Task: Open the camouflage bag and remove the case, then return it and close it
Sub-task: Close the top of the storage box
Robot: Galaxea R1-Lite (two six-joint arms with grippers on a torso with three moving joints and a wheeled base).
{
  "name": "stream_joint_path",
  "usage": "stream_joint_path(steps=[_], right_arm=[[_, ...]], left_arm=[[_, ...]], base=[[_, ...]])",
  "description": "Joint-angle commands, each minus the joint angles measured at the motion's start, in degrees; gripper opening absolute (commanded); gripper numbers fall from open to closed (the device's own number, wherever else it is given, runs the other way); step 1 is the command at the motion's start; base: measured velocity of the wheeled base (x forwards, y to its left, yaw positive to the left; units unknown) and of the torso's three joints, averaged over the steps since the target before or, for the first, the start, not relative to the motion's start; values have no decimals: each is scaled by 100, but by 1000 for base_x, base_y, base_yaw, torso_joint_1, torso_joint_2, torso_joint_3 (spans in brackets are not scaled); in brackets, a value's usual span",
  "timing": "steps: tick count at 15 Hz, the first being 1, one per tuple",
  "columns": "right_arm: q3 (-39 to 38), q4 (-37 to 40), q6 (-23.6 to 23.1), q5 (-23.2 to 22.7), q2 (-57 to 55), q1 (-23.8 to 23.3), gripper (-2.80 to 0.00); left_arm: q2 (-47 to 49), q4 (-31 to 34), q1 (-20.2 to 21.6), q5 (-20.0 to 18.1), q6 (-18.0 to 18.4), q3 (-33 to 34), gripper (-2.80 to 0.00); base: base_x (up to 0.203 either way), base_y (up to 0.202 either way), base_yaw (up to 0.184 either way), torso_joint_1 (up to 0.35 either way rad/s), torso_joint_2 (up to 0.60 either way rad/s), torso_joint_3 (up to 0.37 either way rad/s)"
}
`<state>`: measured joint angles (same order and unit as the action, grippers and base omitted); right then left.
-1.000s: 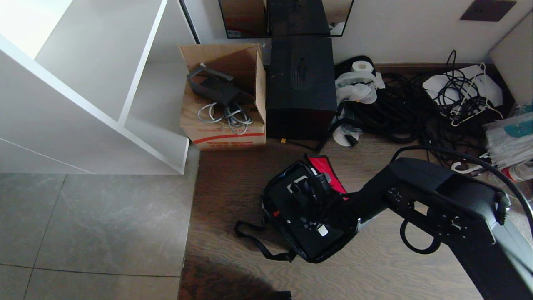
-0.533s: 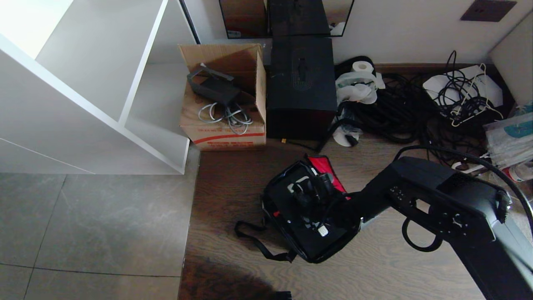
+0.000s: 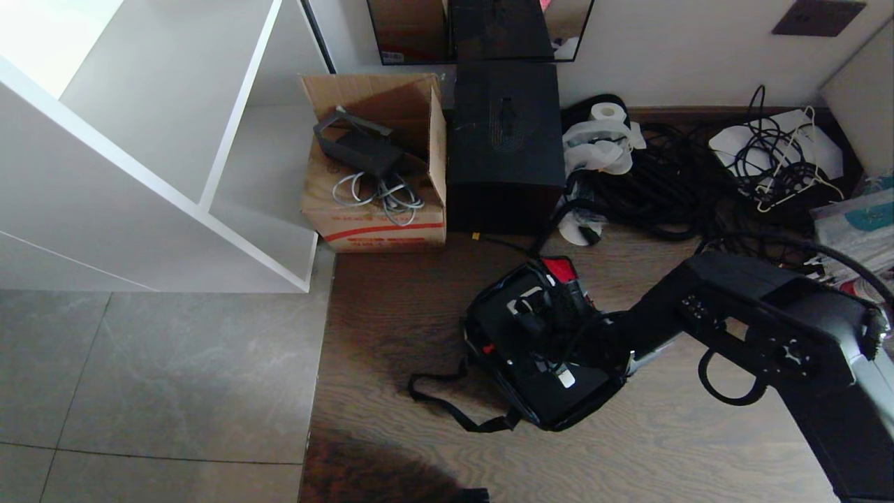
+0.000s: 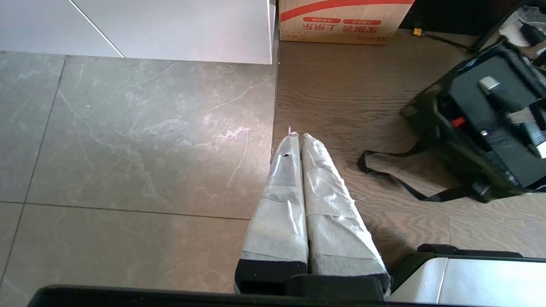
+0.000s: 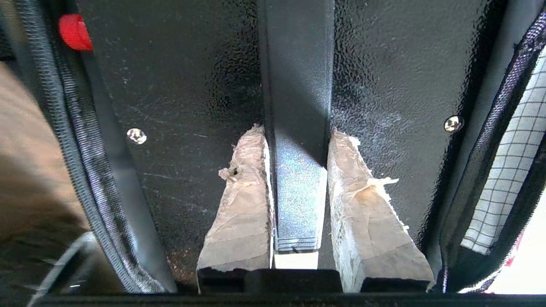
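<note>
Removal step: the right claw (image 5: 297, 170), centre frame, clamps the case (image 3: 538, 356) handle (image 5: 297, 128) inside the camouflage bag (image 3: 520, 412); next, lift straight up.

The left claw (image 4: 298, 140) is pressed together, idle.

Carton (image 3: 377, 209): brown cardboard, set against the white shelf unit (image 3: 160, 140), grey cables (image 3: 380, 192) coiled inside.
Black box (image 3: 504, 140): stood beside the carton, against the wall.
Paper roll (image 3: 606, 112): placed right of the box.
Black cables (image 3: 670, 188): heaped along the wall.
</note>
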<state>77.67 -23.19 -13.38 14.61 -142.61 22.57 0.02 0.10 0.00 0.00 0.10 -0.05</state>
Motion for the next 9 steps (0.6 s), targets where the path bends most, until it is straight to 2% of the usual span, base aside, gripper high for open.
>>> stream_joint_path(steps=[1,8,9], right_arm=[[6,-24,-32,-1,17,-144,-280],[12,-71,-798,-69,145,-736,-280],[7,-75,-797,-71,155,-743,-280]], left_arm=[[-2,-1,0,0,-1,5,-280],[-2,-1,0,0,-1,5,-280],[-2,-1,0,0,-1,5,-280]], base=[[0,0,0,0,0,0],[0,0,0,0,0,0],[0,0,0,0,0,0]])
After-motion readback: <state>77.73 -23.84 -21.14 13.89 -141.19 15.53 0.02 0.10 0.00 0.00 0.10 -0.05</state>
